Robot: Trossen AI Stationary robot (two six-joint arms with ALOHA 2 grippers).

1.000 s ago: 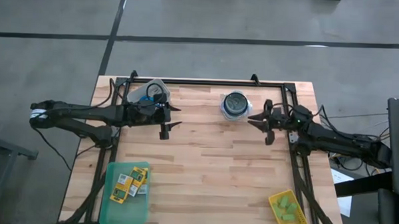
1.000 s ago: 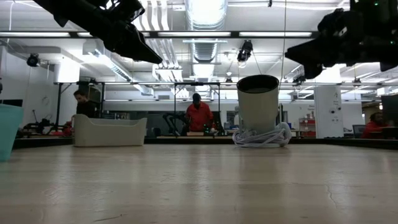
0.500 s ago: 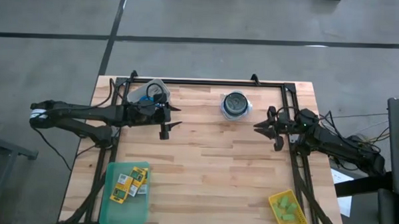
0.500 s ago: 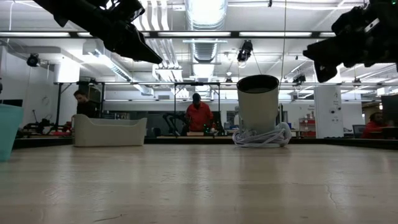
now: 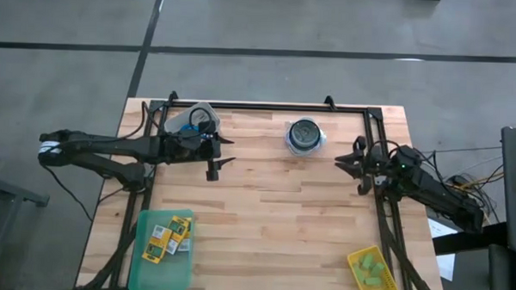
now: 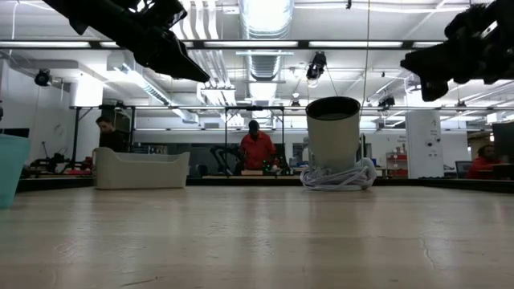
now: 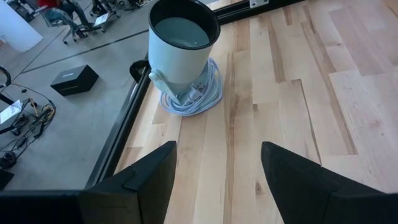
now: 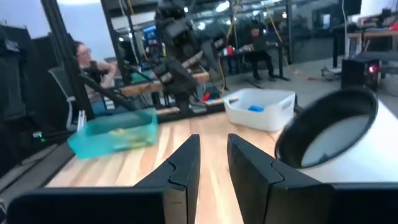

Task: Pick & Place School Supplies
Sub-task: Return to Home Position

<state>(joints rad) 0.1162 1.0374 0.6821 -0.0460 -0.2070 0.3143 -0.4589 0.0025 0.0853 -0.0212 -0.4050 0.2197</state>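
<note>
Crayon boxes point(image 5: 157, 238) sat in the green tray point(image 5: 138, 241) at the lower-left corner of the tabletop point(image 5: 272, 223) when you looked from above, and the light-green erasers point(image 5: 372, 269) lay piled in the yellow bin point(image 5: 355, 254) at the lower right. Your left claw point(image 5: 221, 156) hovered over the upper left, just beside a white bin point(image 5: 201, 110). Your right claw point(image 5: 350, 165) hung over the right edge, near the white cup point(image 5: 304, 135). Neither claw held anything.

From tabletop height, both arms were up off the wood, the left at the top left and the right at the top right. The cup and the white bin stood on the far side, and a person in red point(image 6: 257, 150) stood in the room beyond.

On the left wrist, your fingers point(image 7: 134, 183) were spread wide over bare wood, with the cup ahead, a coiled cable point(image 7: 202, 99) around its base.

On the right wrist, the fingers were narrow, a slim gap between them and nothing in it. The tray and the white bin, with something blue inside, stood across the tabletop, and the cup was close by.
</note>
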